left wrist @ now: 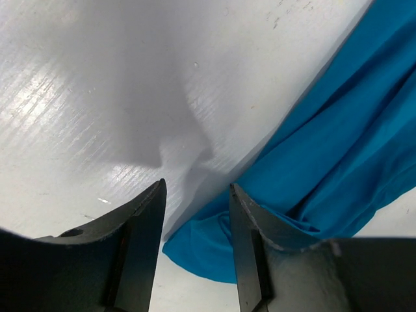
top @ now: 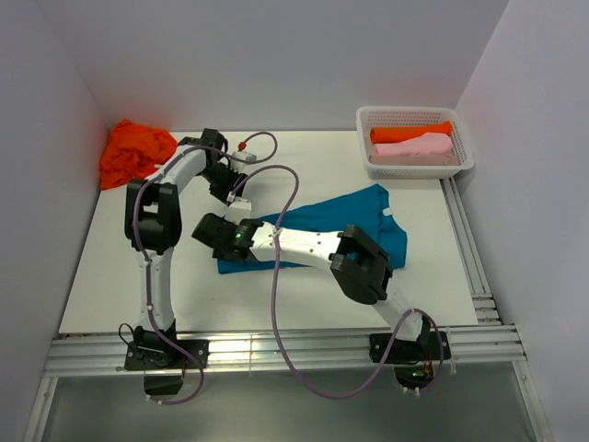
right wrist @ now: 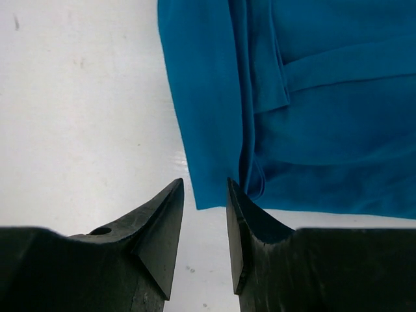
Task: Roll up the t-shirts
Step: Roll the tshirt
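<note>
A teal-blue t-shirt (top: pixel 342 219) lies folded into a long band across the middle of the table. My left gripper (top: pixel 236 203) hovers over its far left corner, and in the left wrist view the left gripper (left wrist: pixel 197 188) stands open, with the teal t-shirt (left wrist: pixel 325 149) corner lying on the table under the gap. My right gripper (top: pixel 206 233) is at the near left corner. In the right wrist view the right gripper (right wrist: pixel 205 185) is open, with the teal t-shirt (right wrist: pixel 312 130) edge just beyond its tips. An orange t-shirt (top: pixel 136 152) lies crumpled at the back left.
A white lattice basket (top: pixel 419 169) stands at the back right, with a rolled orange t-shirt (top: pixel 409 133) and a rolled pink one (top: pixel 416 147) inside. White walls close the left, back and right sides. A metal rail (top: pixel 276 350) runs along the near edge.
</note>
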